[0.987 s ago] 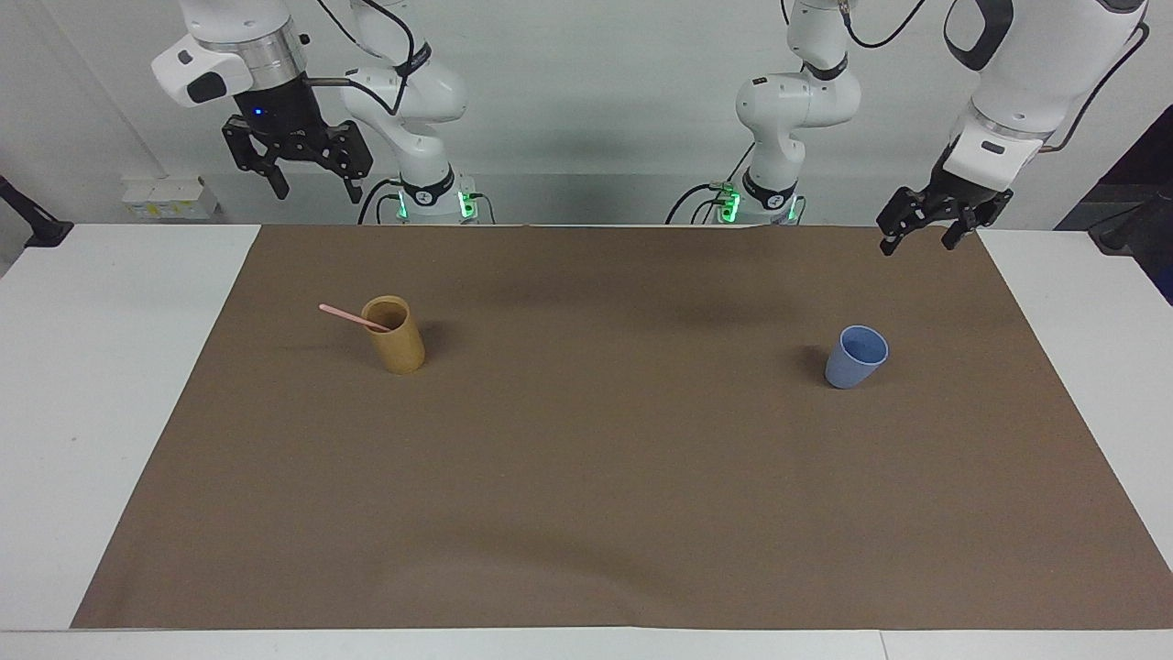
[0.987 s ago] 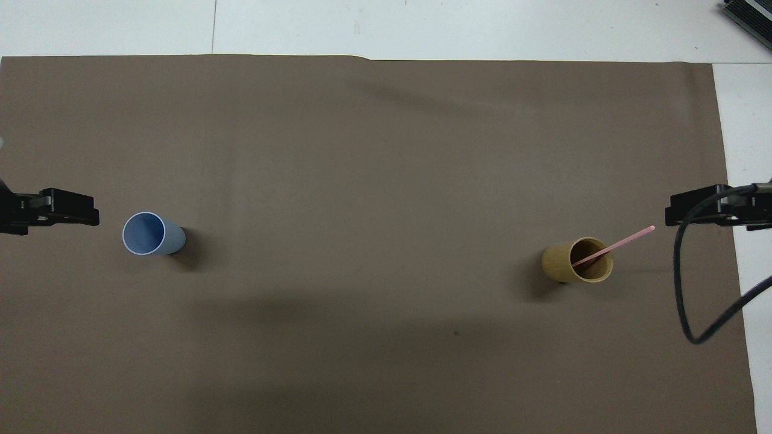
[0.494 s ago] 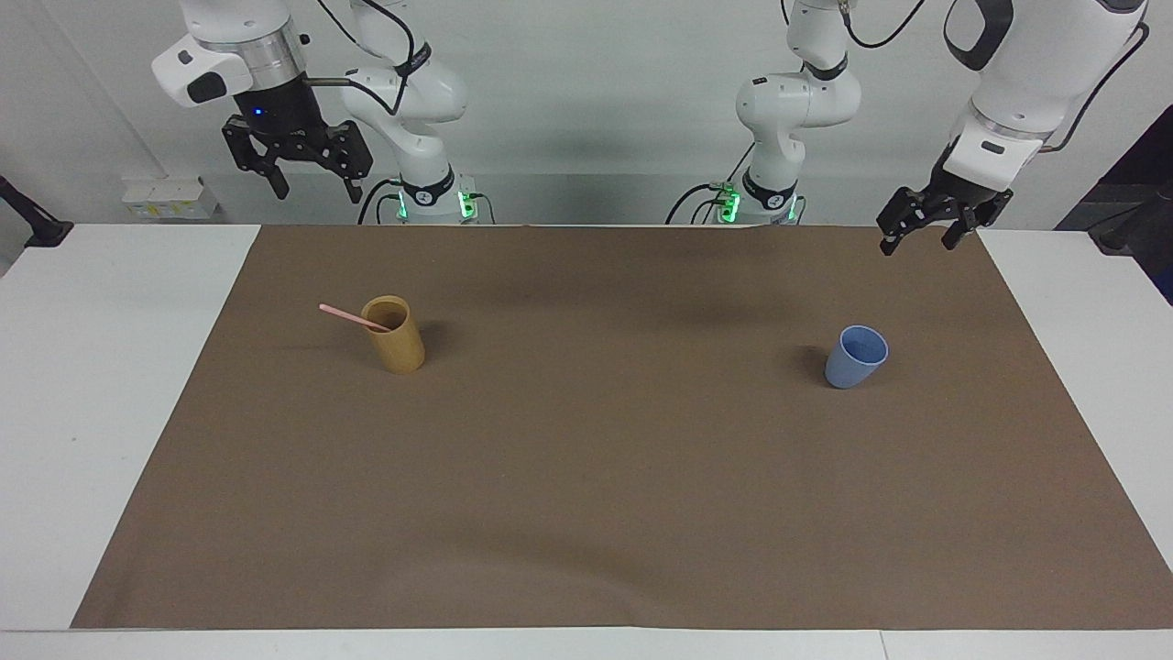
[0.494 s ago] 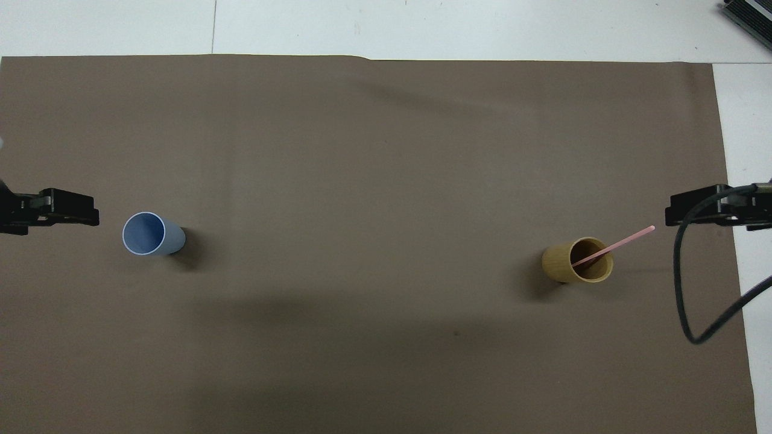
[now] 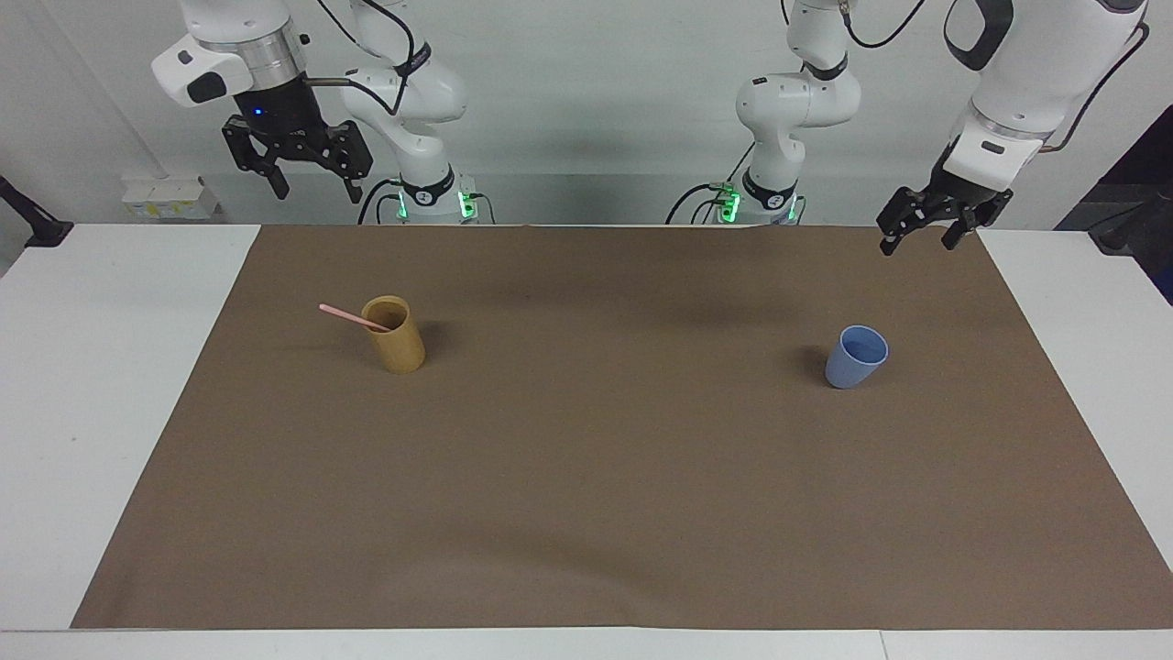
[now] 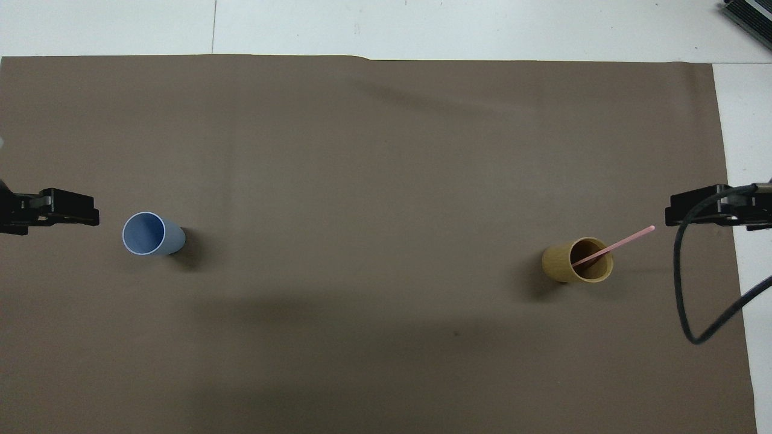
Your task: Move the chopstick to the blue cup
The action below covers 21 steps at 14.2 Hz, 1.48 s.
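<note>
Up by the robots' edge of the brown mat [image 5: 586,513], the right gripper [image 5: 314,191] and the left gripper [image 5: 918,240] each hang with fingers spread, gripping nothing. Farther out, toward the right arm's end, the chopstick [image 5: 353,317] leans in the tan cup [image 5: 396,337]. The blue cup [image 5: 856,357] stands upright toward the left arm's end.

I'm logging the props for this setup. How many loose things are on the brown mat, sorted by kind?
Cups: 2, a blue cup and a tan cup
Chopsticks: 1, the pink chopstick leaning in the tan cup
Total: 3
</note>
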{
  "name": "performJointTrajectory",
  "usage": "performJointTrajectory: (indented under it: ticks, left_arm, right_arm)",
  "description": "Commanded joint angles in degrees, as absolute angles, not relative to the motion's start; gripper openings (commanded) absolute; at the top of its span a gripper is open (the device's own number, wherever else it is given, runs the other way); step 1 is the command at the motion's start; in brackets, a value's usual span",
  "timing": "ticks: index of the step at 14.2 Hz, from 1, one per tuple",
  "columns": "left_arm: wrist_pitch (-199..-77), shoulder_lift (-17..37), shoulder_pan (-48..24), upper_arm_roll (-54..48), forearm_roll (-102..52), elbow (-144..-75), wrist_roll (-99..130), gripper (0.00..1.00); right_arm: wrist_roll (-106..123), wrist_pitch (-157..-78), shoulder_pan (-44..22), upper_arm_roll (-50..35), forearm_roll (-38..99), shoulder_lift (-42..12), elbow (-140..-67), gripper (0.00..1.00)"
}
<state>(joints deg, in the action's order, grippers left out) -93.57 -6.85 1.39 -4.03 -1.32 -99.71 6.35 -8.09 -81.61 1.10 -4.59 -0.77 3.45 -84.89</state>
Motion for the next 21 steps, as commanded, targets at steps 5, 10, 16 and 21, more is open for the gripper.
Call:
performJointTrajectory:
  ticks: [5,10,16,21]
  left_arm:
    - [-92.11,-6.94,1.76,-4.22,-0.79,-98.79,6.68,1.0]
    - [-92.11,-6.94,1.76,-4.31,-0.79,-98.79,6.68,1.0]
    - [-92.63,-6.94,1.58,-4.31,-0.79,-98.79,6.33,1.0]
    - [-99.88,-9.22,3.5,-4.22,-0.88,-111.22,2.31,1.0]
  right_arm:
    - [-6.86,-80.86,1.85,-4.66,0.35,3.16,-84.29,1.0]
    - [-6.86,-80.95,1.85,-4.66,0.35,3.25,-84.2,1.0]
    - [-6.86,-80.86,1.85,-4.66,0.35,3.16,-84.29,1.0]
    - [-6.86,-80.86,1.85,-4.66,0.35,3.16,-84.2,1.0]
